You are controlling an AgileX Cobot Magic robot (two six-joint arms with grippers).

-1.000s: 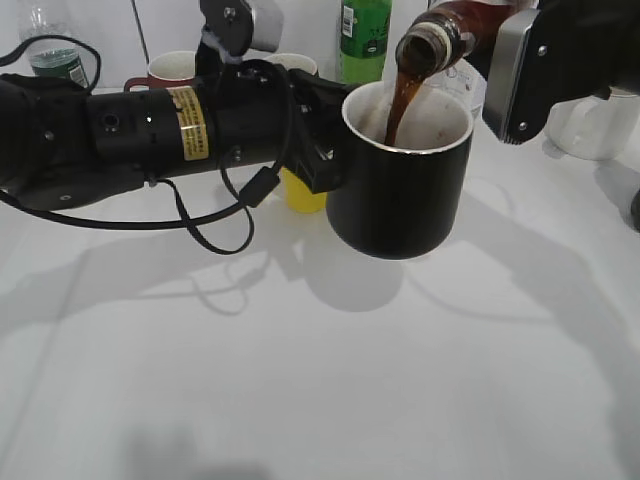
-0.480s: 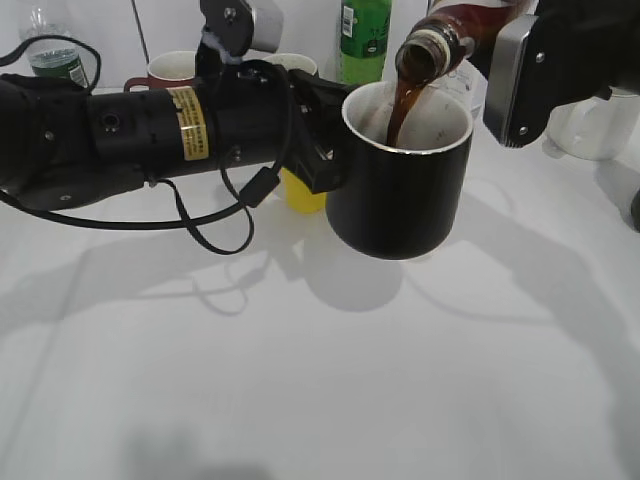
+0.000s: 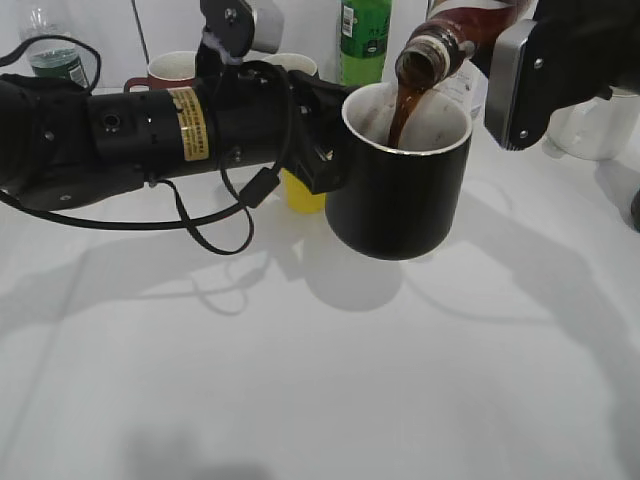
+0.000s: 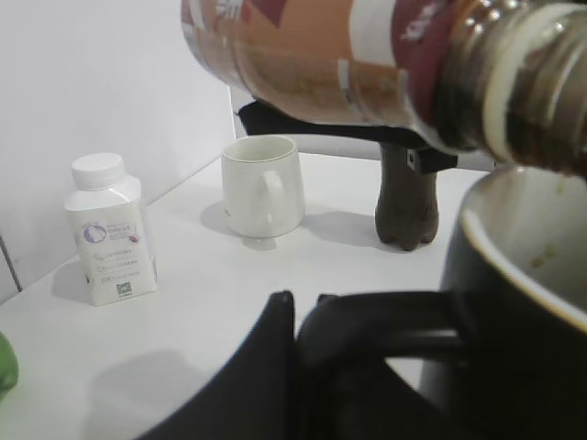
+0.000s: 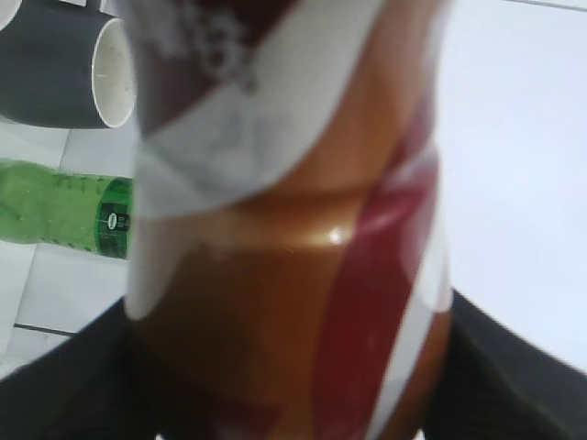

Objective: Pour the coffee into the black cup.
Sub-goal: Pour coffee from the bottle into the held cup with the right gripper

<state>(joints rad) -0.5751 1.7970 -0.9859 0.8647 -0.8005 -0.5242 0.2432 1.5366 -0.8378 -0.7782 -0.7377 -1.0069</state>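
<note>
My left gripper (image 3: pixel 322 150) is shut on the loop handle of the black cup (image 3: pixel 400 195) and holds the cup above the table. In the left wrist view the gripper (image 4: pixel 303 307) clamps the handle (image 4: pixel 385 321), with the cup (image 4: pixel 518 302) at the right. My right gripper (image 3: pixel 520 60) is shut on the coffee bottle (image 3: pixel 450 35), which is tilted mouth-down over the cup. A dark brown stream (image 3: pixel 397 112) runs from it into the cup. The bottle's swirl label fills the right wrist view (image 5: pixel 293 211); the bottle also crosses the top of the left wrist view (image 4: pixel 358 55).
A yellow cup (image 3: pixel 300 195) stands behind my left arm. A dark red mug (image 3: pixel 170 68), a green bottle (image 3: pixel 363 40) and a white vessel (image 3: pixel 590 125) line the back. A white mug (image 4: pixel 263 186), white plastic bottle (image 4: pixel 108 229) and dark grey mug (image 5: pixel 55 64) stand nearby.
The bottle and right gripper have shifted very slightly. The coffee stream keeps running into the cup. The left arm and cup have not moved.
</note>
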